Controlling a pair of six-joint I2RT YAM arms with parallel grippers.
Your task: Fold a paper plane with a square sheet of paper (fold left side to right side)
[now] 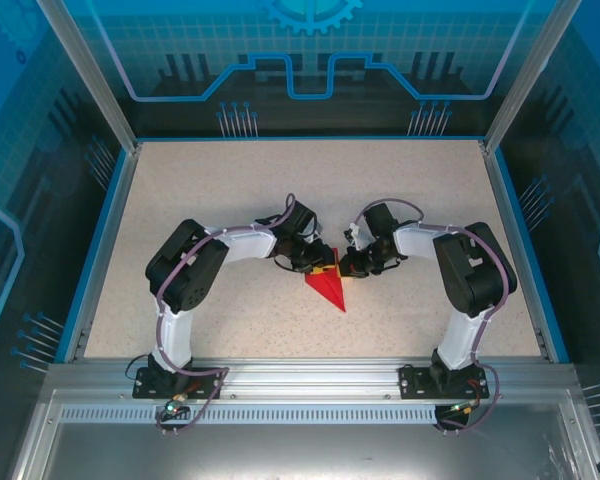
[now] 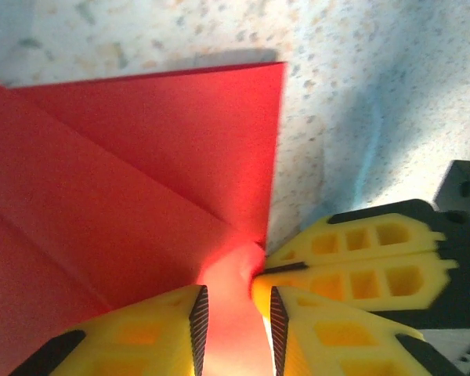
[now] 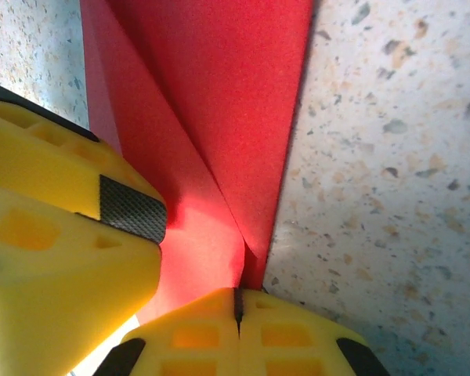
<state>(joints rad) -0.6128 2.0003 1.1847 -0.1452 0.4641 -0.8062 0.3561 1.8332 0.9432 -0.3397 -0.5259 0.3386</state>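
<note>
On the table (image 1: 180, 200), centre, the plane (image 1: 330, 290) lies pointed; a wing fold is in hand, I reckon. The left hand (image 2: 233, 296) straddles a raised flap, grip unclear; the right hand (image 3: 236, 301), clenched, meets its edge. Next: carry that flap left over right, then crease.

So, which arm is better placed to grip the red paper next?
Probably left: the left jaws straddle a raised fold of the paper plane; the right jaws are shut at its right edge.

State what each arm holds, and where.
The right fingers pinch the paper plane at its right edge; the left fingers straddle a raised flap there, grip uncertain.
</note>
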